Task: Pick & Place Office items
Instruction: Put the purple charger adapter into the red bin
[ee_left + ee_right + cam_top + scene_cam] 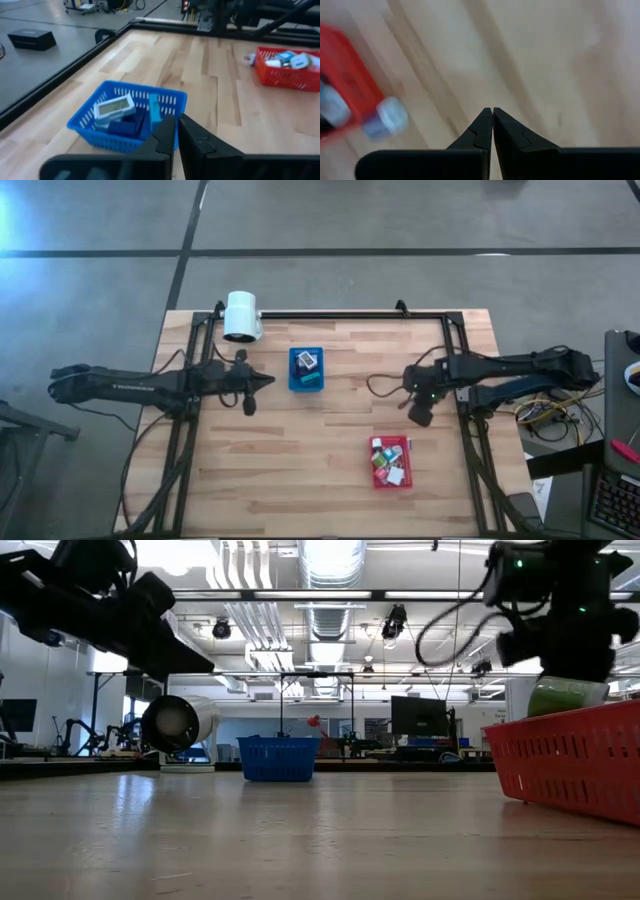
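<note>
- Office items (pixel 391 462) sat piled in the red tray (pixel 377 477) at the near right of the table; a few more (pixel 308 363) lay in the blue tray (pixel 294 382), far centre.
- In the left wrist view one blue-tray piece looked like a small white device w/ a screen (pixel 114 108).
- Right gripper (pixel 421 414) hovered just far of the red tray, fingers pressed together, nothing held; wrist view showed bare wood beyond the tips, red tray off to one side.
- Left gripper (pixel 262 381) hung just left of the blue tray, fingers also closed, empty.
- Judgement: next pick probably falls to the right arm, from the red tray. It would need to open first, centre over one top piece, approx. vertical descent.
- Risk: pieces tiny and crowded, so neighbours could get nudged or two grabbed at once.
</note>
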Controlling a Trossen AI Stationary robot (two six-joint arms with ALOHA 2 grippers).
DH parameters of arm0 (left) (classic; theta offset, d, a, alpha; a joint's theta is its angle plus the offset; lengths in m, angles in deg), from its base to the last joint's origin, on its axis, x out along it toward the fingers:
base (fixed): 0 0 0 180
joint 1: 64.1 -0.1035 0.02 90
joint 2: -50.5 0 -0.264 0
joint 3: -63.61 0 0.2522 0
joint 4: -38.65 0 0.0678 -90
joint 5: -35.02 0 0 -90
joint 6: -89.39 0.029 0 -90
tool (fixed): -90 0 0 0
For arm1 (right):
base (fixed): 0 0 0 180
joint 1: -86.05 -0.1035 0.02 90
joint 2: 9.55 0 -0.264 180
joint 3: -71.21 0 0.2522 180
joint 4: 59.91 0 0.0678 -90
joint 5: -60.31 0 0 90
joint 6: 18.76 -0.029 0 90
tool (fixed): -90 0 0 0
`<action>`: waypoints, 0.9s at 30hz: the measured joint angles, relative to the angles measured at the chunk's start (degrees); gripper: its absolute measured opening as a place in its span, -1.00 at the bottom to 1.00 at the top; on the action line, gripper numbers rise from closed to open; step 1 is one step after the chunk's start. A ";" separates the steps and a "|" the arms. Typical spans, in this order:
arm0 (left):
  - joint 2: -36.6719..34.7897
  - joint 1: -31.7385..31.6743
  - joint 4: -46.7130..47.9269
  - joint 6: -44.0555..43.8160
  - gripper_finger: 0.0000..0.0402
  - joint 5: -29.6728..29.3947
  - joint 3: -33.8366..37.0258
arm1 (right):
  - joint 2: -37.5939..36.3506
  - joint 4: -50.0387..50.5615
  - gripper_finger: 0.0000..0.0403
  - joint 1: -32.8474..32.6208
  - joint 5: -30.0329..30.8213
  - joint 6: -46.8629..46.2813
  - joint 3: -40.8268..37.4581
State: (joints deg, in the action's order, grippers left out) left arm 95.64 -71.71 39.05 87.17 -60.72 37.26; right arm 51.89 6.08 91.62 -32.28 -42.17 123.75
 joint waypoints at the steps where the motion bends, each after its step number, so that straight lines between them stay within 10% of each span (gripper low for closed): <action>1: -0.33 0.01 0.01 0.00 -0.86 0.28 -0.17 | 1.08 2.70 -0.94 -0.52 -0.79 -1.50 -0.11; 27: -1.15 0.02 3.26 0.24 -0.86 0.66 -1.25 | 30.84 -18.65 -0.94 -4.23 -15.07 10.32 5.19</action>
State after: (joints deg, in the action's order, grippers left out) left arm 94.49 -71.69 42.32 87.41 -60.06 36.01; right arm 82.73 -12.57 87.39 -47.34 -31.84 128.94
